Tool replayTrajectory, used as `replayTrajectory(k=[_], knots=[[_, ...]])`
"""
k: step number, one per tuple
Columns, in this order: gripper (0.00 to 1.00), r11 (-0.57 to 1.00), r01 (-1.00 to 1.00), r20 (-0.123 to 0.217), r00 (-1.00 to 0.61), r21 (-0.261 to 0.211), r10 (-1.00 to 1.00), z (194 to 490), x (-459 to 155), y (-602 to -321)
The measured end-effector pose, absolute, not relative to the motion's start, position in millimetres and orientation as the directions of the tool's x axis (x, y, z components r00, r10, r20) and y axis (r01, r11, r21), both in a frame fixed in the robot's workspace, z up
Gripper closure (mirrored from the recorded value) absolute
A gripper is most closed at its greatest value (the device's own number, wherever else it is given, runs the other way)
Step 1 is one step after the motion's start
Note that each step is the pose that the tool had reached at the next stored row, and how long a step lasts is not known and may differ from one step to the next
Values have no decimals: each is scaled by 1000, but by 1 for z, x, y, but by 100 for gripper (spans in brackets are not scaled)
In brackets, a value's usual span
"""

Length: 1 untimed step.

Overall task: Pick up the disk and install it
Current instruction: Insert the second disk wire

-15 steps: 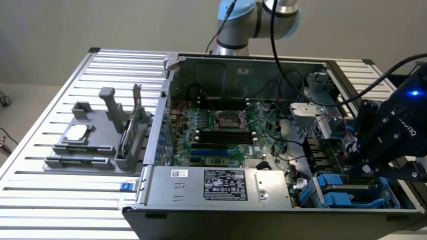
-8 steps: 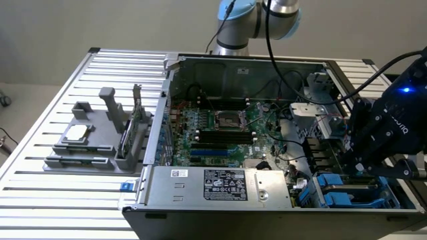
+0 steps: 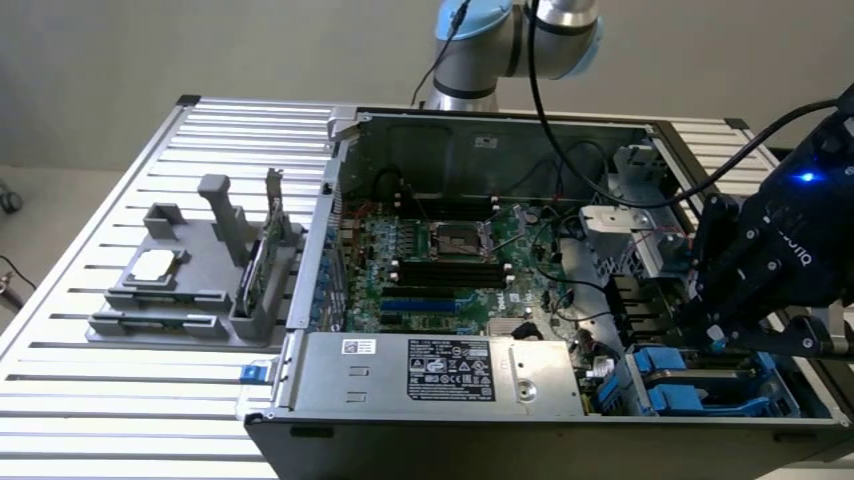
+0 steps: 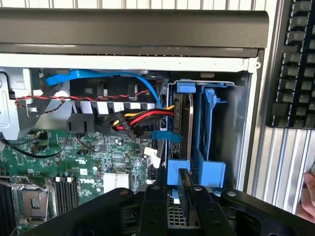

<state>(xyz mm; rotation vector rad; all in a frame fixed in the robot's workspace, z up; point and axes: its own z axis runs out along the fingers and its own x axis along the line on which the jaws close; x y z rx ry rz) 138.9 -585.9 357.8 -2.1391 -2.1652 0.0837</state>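
Note:
The disk (image 4: 186, 123) stands on edge in the drive bay at the corner of the open computer case (image 3: 534, 120), framed by its blue carrier (image 4: 177, 171). In the wrist view my gripper (image 4: 181, 194) sits at the disk's near end, with a black finger on each side of it, part open. In the exterior view the gripper (image 3: 714, 335) hangs low over the blue drive bay (image 3: 674, 385) at the case's front corner, on the exterior view's right.
Red, yellow and black power leads (image 4: 142, 119) and a blue data cable (image 4: 113, 76) run close beside the disk. Another blue carrier (image 4: 211, 147) stands in the neighbouring slot. The motherboard (image 4: 88, 147) and power supply (image 3: 441, 370) lie nearby. A keyboard (image 4: 295, 64) and a person's hand (image 4: 309, 196) are outside the case.

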Motion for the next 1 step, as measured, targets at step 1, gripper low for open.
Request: replayTrajectory(k=[1], knots=[[75,14,994,30,-11,-107,999,358,139,-586]])
